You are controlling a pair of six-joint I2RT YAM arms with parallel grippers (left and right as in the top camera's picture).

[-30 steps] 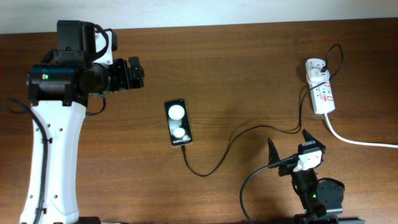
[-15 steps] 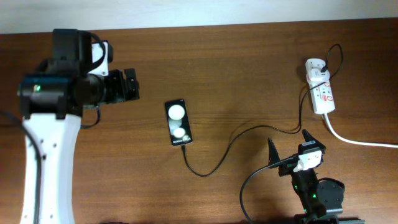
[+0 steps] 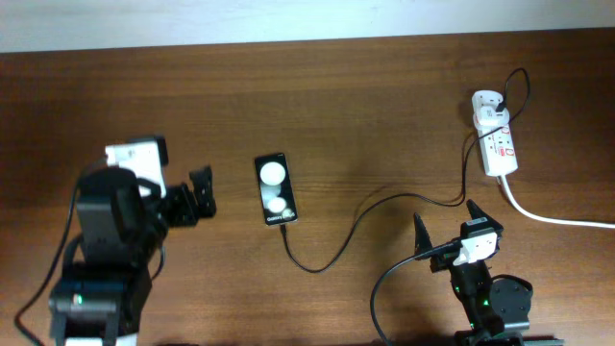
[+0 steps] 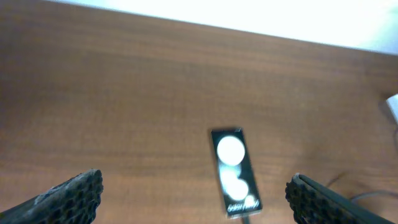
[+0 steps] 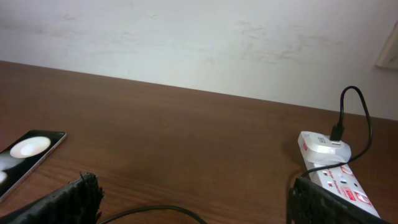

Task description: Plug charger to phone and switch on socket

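The black phone (image 3: pixel 275 189) lies flat mid-table, screen up with two round reflections. The charger's thin black cable (image 3: pixel 332 252) runs from the phone's near end in a loop to the white plug adapter (image 3: pixel 487 104), which sits in the far end of the white socket strip (image 3: pixel 500 149). The connector tip meets the phone's edge; whether it is seated is unclear. My left gripper (image 3: pixel 208 192) is open, just left of the phone (image 4: pixel 234 171). My right gripper (image 3: pixel 446 217) is open near the front edge, above the cable (image 5: pixel 155 211), with the socket (image 5: pixel 339 180) at its right.
The socket's thick white cord (image 3: pixel 553 219) trails off to the right edge. A white wall (image 5: pixel 199 43) rises behind the table's far edge. The left arm's mostly black body (image 3: pixel 91 288) fills the near-left corner.
The left arm has swung from the far left toward the near edge; its gripper now sits level with the phone. The right arm, phone and cable have not moved.
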